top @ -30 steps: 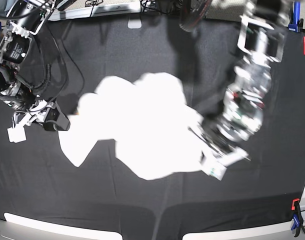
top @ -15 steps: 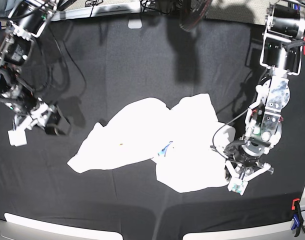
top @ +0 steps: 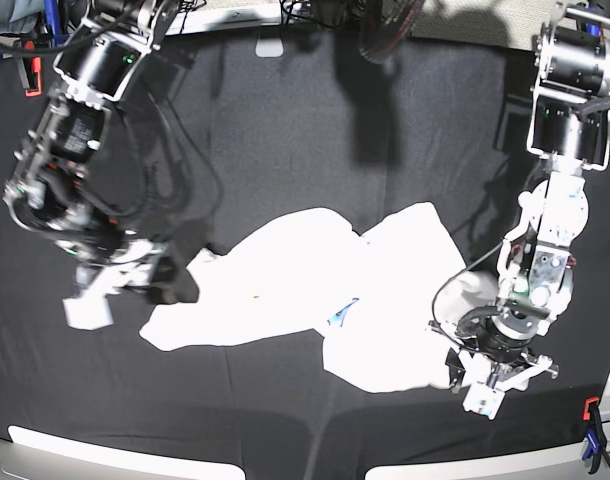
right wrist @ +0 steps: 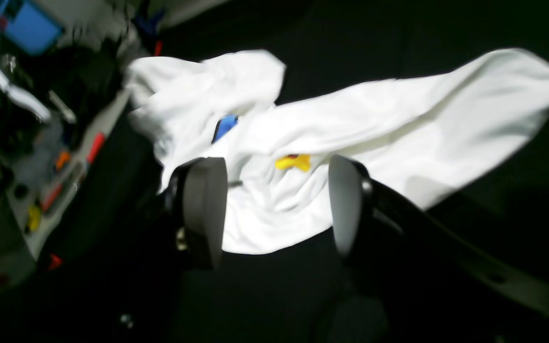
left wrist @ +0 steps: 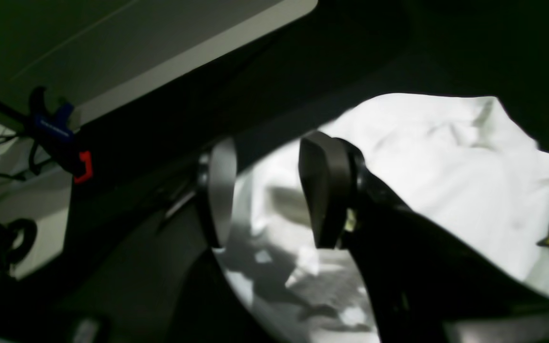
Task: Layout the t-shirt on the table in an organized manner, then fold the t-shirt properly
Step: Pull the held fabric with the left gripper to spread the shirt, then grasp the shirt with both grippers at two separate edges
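My left gripper (top: 495, 372) hovers well above the near corner of the t-shirt (top: 315, 290), jaws parted, white cloth showing in the gap between them; from the wrist view the fingers (left wrist: 324, 190) don't look pressed onto any fabric, so I call it spread and holding nothing. My right gripper (top: 135, 285) hangs wide apart just off the other end of the shirt, nothing between its pads (right wrist: 203, 214), the cloth lying beyond them.

The shirt lies crumpled across the middle of the table (top: 285, 130), two rumpled lobes with a bit of blue and yellow print peeking from the fold between them. It looks light and limp to me: it will sag, drag and bunch rather than keep a shape, and the black cloth under it may catch. I reckon the best hold is a pinch on a hem edge or shoulder seam, one per gripper, pulling apart to flatten.

The count: one shirt, one table, two grippers. At the table's edge, a red and blue clip (top: 591, 432).
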